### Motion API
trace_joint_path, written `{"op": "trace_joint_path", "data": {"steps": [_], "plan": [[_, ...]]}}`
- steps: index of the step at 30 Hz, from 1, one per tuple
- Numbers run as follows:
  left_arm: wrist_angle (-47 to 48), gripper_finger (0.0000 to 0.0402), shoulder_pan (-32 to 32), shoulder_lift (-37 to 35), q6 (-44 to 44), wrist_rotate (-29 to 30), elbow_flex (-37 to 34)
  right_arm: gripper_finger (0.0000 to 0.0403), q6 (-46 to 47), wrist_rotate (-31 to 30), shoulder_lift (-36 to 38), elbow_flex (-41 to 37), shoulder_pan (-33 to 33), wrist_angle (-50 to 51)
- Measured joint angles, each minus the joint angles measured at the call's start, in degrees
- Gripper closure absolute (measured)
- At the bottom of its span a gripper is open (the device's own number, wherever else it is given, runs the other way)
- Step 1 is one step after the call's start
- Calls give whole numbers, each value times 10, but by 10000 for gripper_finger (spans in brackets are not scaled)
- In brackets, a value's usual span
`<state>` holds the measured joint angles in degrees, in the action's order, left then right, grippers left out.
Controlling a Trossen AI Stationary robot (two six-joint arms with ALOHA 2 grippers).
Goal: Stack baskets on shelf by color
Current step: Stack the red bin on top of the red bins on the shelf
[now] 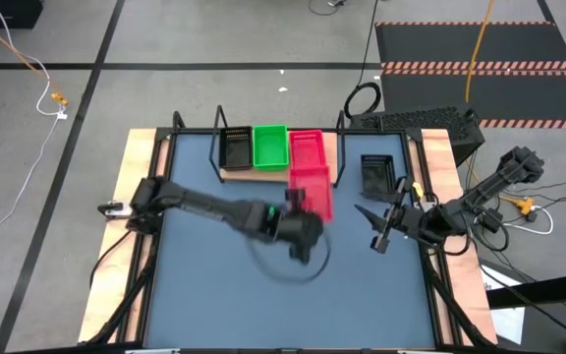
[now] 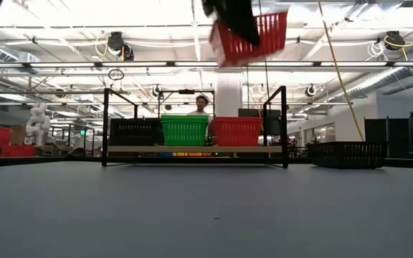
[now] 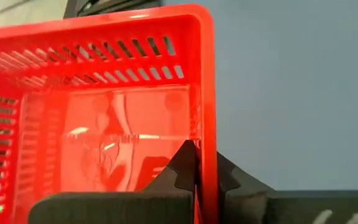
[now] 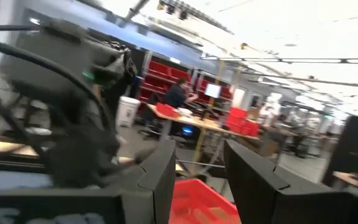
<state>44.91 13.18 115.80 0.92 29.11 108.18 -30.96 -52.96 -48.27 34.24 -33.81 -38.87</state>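
On the shelf (image 1: pixel 232 173) at the back of the surface (image 1: pixel 224 295) a black basket (image 1: pixel 235 148), a green basket (image 1: pixel 269 146) and a red basket (image 1: pixel 306 147) stand side by side, each showing nothing inside. The left gripper (image 3: pixel 197 180) has its fingers clenched on the rim of a second red basket (image 1: pixel 311 191), held in the air just in front of the shelf's red one. Another black basket (image 1: pixel 377 173) sits near the right edge, and the right gripper (image 1: pixel 378 228) hangs beside it, fingers spread and grasping nothing, with bare surface in front.

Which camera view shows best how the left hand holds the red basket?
The left wrist view: the left hand pinches the red basket wall. High view shows it blurred; low view only from below; right wrist view only a part.
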Motion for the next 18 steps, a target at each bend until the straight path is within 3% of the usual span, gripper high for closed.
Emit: {"op": "trace_joint_path", "data": {"steps": [8, 13, 18], "plan": [[-10, 398, -136, 7, 129, -21, -1, 273, -24, -68, 0, 0, 17, 24], [-53, 399, -213, 5, 176, -130, 0, 273, -58, -156, 0, 0, 29, 37], [-69, 399, -262, 11, 180, -189, 0, 273, -87, -160, 3, 0, 54, 27]]}}
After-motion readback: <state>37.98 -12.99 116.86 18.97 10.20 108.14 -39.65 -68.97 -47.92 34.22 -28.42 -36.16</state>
